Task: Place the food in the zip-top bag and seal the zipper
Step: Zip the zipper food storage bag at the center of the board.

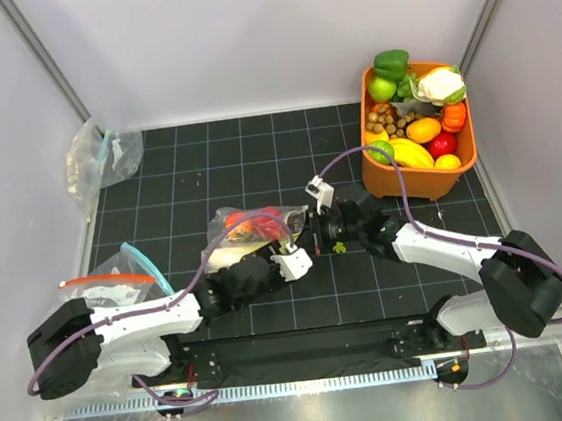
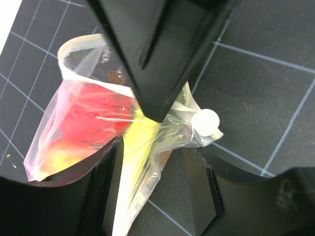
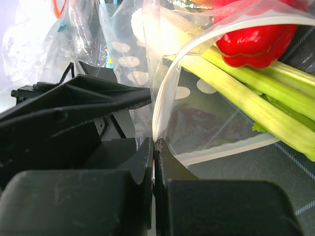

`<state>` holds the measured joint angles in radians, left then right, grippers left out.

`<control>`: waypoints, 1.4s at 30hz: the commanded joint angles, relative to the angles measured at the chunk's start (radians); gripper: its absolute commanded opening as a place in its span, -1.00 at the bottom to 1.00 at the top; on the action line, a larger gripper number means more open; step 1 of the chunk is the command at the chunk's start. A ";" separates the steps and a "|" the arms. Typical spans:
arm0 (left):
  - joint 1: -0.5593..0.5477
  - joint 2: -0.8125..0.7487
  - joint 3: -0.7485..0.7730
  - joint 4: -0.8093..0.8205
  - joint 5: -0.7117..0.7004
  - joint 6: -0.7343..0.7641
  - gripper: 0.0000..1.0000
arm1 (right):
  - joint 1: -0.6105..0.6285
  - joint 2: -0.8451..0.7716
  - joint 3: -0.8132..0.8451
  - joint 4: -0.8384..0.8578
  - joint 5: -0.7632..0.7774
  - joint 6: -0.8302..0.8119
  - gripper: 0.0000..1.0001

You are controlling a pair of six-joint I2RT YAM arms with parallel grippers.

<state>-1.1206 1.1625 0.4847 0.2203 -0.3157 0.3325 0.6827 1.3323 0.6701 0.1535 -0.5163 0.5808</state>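
Note:
The dotted zip-top bag [image 1: 246, 229] lies mid-table, holding a red toy vegetable [image 3: 256, 34] and celery stalks [image 3: 246, 93]. In the left wrist view the bag [image 2: 83, 123] shows red and yellow-green through the plastic. My right gripper [image 3: 156, 142] is shut on the pale zipper strip [image 3: 165, 98] at the bag's mouth, which gapes open. It sits at the bag's right end [image 1: 321, 228]. My left gripper [image 2: 152, 152] is beside it [image 1: 303, 244]. Its jaws stand apart, with the bag's edge running between them along the left finger [image 2: 98, 187].
An orange basket [image 1: 408, 179] of toy produce stands at the back right. A clear bag with a red-orange strip [image 1: 107, 281] lies at the left and another bag [image 1: 104, 154] at the back left. A small green scrap [image 1: 338, 248] lies by the grippers.

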 commanded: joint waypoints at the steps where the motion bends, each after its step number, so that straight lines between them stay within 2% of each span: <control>1: -0.019 0.020 0.043 0.050 -0.017 0.052 0.08 | -0.008 -0.028 0.037 0.000 -0.021 -0.019 -0.98; 2: -0.027 0.026 0.045 0.050 -0.022 0.054 0.02 | -0.008 -0.027 0.037 0.000 -0.021 -0.019 -0.98; 3: -0.030 0.028 0.051 0.048 -0.023 0.056 -0.27 | -0.008 -0.025 0.037 0.001 -0.021 -0.019 -0.98; 5: -0.041 0.028 0.055 0.037 -0.039 0.054 -0.62 | -0.009 -0.028 0.036 0.003 -0.016 -0.019 -0.98; 6: -0.042 0.025 0.055 0.034 -0.048 0.051 -0.90 | -0.012 -0.030 0.034 0.003 -0.010 -0.019 -0.97; 7: -0.042 0.005 0.057 0.024 -0.046 0.043 -1.00 | -0.011 -0.033 0.031 0.001 -0.002 -0.022 -0.94; 8: -0.044 -0.007 0.057 0.016 -0.037 0.019 -1.00 | -0.014 -0.036 0.029 0.001 0.013 -0.022 -0.85; 9: -0.042 -0.023 0.051 0.010 -0.007 0.007 -1.00 | -0.014 -0.047 0.028 0.000 0.022 -0.022 -0.62; 11: -0.042 -0.067 0.038 0.001 0.018 -0.027 -1.00 | -0.020 -0.062 0.020 -0.009 0.053 -0.019 -0.39; 12: -0.044 -0.081 0.031 0.001 0.021 -0.041 -1.00 | -0.023 -0.085 0.016 -0.011 0.079 -0.019 -0.17; 18: -0.042 -0.150 -0.029 0.027 -0.031 -0.116 -1.00 | -0.023 -0.191 -0.032 -0.029 0.179 0.013 0.35; 21: -0.035 -0.147 -0.038 0.056 -0.083 -0.127 -1.00 | -0.025 -0.179 -0.029 -0.026 0.168 0.054 0.42; 27: 0.011 -0.081 -0.017 0.070 -0.060 -0.179 -0.99 | -0.023 -0.125 -0.026 0.012 0.128 0.132 0.45; 33: 0.080 -0.057 -0.014 0.102 -0.043 -0.231 -0.99 | -0.023 -0.023 0.005 -0.019 0.128 0.287 0.45; 38: 0.091 -0.020 0.005 0.122 -0.066 -0.248 -1.00 | -0.022 0.021 -0.030 0.098 0.099 0.405 0.44; 42: 0.091 0.002 0.018 0.123 0.004 -0.247 -0.99 | -0.015 0.016 -0.081 0.199 0.130 0.468 0.43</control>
<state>-1.0328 1.1534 0.4591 0.2653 -0.3500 0.1066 0.6613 1.3613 0.6147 0.2176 -0.3912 0.9524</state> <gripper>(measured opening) 0.011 0.717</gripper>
